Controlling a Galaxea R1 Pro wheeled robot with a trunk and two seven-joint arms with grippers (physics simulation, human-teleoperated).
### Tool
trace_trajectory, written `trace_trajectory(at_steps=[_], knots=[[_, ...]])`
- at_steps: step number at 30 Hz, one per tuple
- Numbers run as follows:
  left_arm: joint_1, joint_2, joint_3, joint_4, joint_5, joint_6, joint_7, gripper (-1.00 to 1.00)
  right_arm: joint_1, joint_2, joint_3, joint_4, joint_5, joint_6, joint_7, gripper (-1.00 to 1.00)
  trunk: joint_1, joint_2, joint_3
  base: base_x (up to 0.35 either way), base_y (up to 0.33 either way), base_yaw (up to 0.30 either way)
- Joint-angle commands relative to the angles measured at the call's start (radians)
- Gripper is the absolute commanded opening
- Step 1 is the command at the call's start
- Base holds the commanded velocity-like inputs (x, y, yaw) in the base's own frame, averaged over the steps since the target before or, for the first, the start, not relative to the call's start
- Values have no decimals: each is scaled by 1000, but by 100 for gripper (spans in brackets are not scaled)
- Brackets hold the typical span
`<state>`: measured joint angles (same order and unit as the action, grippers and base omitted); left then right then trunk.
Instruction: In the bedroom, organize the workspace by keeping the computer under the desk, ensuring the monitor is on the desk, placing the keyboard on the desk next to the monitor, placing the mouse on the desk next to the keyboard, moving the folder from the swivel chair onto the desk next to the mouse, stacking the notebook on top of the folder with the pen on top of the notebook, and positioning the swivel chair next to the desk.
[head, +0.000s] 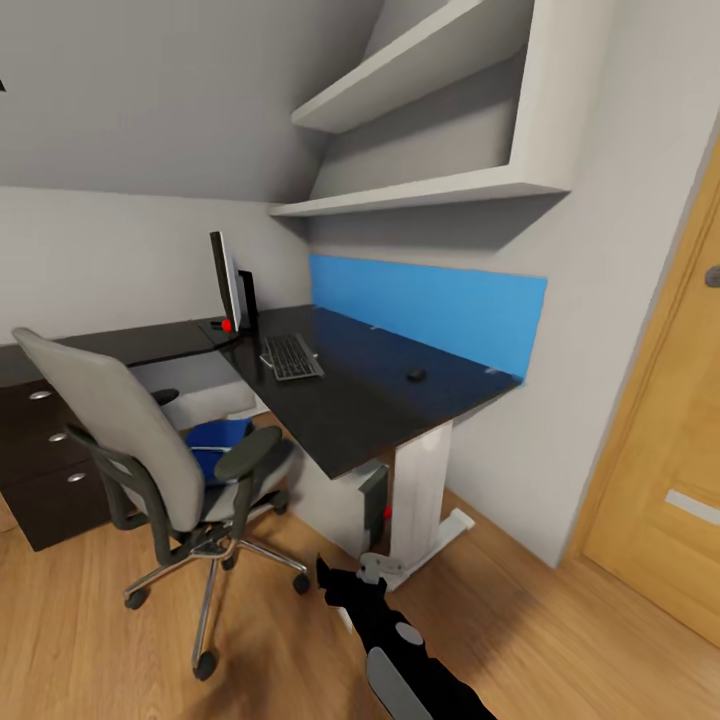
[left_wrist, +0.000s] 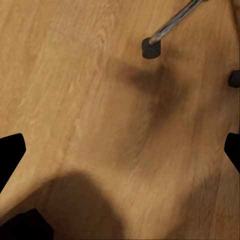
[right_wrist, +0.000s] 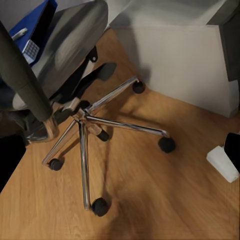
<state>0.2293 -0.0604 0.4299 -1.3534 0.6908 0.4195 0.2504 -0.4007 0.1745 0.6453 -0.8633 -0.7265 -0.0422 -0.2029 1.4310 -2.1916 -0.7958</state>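
Black desktop, L-shaped desk (head: 380, 400), already carried the monitor (head: 224, 280) at its inner corner, the keyboard (head: 292, 356) just in front of it, and the mouse (head: 415, 375) further along the same wing, apart from the keyboard. Blue folder (head: 215, 440) lay on the seat of the swivel chair (head: 130, 440), which stood just beside the desk edge w/ its back toward the camera. In the right wrist view a blue slab (right_wrist: 37, 20) showed on the seat w/ smth dark and a thin whitish stick (right_wrist: 19, 34) on it, prob. notebook and pen, too small to be sure.

Step in hand, as I judged it: approach the chair to lift the folder off the seat. Neither gripper held anything. The left gripper (left_wrist: 120, 150) hung over bare wood floor (left_wrist: 100, 90) near a chair caster (left_wrist: 151, 47), fingertips wide apart. The right gripper (right_wrist: 120, 150) looked down at the chrome star base (right_wrist: 82, 117), fingers also spread.

To do it well: come in from the open side of the seat, between armrest (head: 245, 452) and desk edge, not over the backrest. Keep arms clear of the armrest, since a nudge would roll the chair on its casters. Go low and flat so a finger slides under the folder edge; if loose items rest on it, take those first or keep it level.
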Motion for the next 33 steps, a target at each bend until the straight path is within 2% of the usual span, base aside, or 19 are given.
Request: trace_trajectory(at_steps=[1,10,15,23,29,33], knots=[[0,0,1,1,10,4,6,100,-1,0,4,1,-9,-11,-6,100,0,0,-1,260,94,0],[1,0,2,13,12,4,6,100,-3,0,5,1,-8,-25,-7,100,0,0,-1,291,161,21],[1,-3,5,14,22,7,9,100,-23,0,6,4,-8,-25,-6,100,0,0,-1,90,76,161],[-3,-7,3,-5,29,13,12,100,-49,0,5,8,-8,-23,-4,100,31,-56,-26,15,13,31],[-5,-6,4,-8,30,14,11,100,-107,0,5,53,-7,-13,-2,100,54,-98,-45,2,2,5],[-5,-6,4,-9,31,15,8,100,-166,0,6,110,-7,-11,12,100,69,-126,-57,1,1,1]])
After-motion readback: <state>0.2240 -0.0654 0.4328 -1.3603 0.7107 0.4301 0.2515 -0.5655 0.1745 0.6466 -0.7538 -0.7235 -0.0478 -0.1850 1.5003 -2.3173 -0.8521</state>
